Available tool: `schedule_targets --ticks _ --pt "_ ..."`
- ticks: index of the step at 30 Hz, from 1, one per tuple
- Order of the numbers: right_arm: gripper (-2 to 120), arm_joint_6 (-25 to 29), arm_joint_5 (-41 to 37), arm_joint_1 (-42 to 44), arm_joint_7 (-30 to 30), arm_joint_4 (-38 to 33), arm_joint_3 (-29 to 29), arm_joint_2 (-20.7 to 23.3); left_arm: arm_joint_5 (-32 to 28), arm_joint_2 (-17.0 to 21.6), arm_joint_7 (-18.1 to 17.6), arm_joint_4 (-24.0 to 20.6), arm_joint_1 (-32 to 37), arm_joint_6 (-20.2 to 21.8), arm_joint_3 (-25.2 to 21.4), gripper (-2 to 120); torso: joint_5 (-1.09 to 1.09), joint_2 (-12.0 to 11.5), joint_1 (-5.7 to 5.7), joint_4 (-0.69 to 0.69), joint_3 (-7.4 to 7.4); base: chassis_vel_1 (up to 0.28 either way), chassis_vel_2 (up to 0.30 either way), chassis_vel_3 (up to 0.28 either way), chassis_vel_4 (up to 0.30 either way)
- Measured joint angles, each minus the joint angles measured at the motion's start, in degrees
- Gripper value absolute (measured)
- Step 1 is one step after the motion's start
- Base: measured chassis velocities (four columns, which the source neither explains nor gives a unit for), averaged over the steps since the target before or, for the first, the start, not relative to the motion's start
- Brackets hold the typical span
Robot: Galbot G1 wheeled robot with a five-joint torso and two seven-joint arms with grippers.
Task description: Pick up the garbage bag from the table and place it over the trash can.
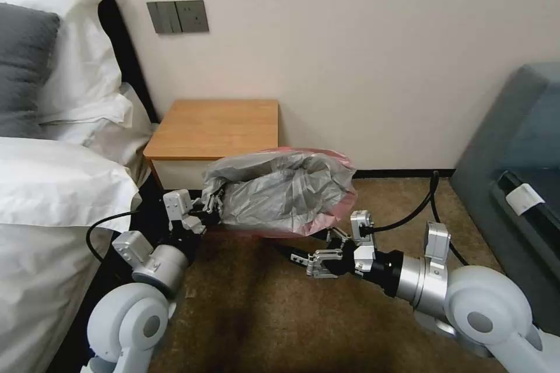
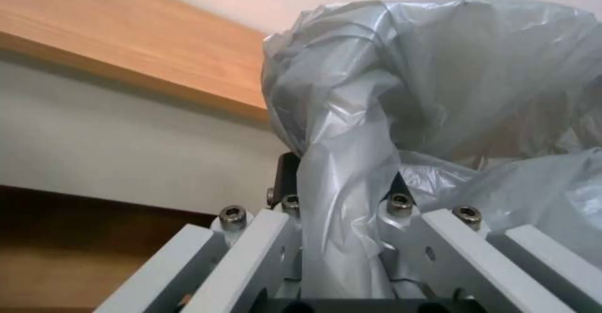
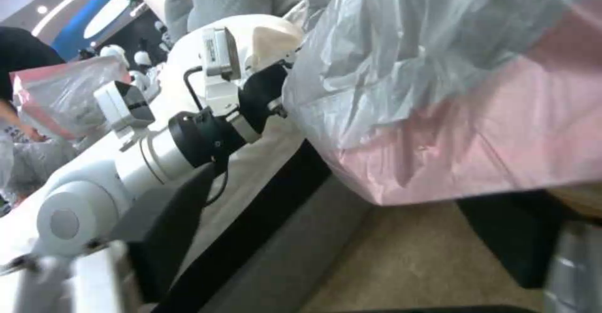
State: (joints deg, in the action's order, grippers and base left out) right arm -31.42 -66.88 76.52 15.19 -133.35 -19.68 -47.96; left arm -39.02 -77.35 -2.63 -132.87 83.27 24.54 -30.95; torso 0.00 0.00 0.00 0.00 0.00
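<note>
The bag (image 1: 283,189) sits at the centre of the head view, puffed open in the air and just in front of the table (image 1: 216,128). The left gripper (image 1: 210,205), at the bag's left edge, is clamped on a twisted fold of grey film — plainly so in the left wrist view. The right gripper (image 1: 309,261) hovers below the bag with jaws spread, holding nothing. The film looks weightless, soft and slippery; best pinched at the pink edge, where it bunches.
</note>
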Motion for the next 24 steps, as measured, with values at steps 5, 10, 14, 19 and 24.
schedule_targets --ticks 5,10,14,19,24 --pt "72 0.0 0.03 -0.04 -0.01 -0.01 0.05 0.0 0.22 -0.14 0.11 -0.07 0.09 -0.03 0.12 7 0.0 0.0 0.0 0.0 0.0 0.0 0.0 0.0 0.0" --pt "54 -0.01 0.06 -0.25 -0.01 0.02 0.21 -0.03 0.58 -0.27 0.25 -0.34 0.27 -0.05 0.16 7 0.0 0.0 0.0 0.0 0.0 0.0 0.0 0.0 0.0" --pt "39 0.0 0.1 -0.2 -0.05 0.12 0.22 -0.17 0.9 -0.4 0.28 -0.45 0.38 -0.05 0.35 7 0.0 0.0 0.0 0.0 0.0 0.0 0.0 0.0 0.0" --pt "25 0.0 0.22 0.3 -0.05 -0.01 -0.16 -0.29 1.08 -0.46 0.3 -0.71 0.47 -0.06 0.69 7 0.0 0.0 0.0 0.0 0.0 0.0 0.0 0.0 0.0" --pt "3 0.01 0.73 0.74 0.08 -0.63 -0.28 -0.41 1.11 -0.47 0.3 -0.93 0.52 -0.07 0.84 7 0.0 0.0 0.0 0.0 0.0 0.0 0.0 0.0 0.0"
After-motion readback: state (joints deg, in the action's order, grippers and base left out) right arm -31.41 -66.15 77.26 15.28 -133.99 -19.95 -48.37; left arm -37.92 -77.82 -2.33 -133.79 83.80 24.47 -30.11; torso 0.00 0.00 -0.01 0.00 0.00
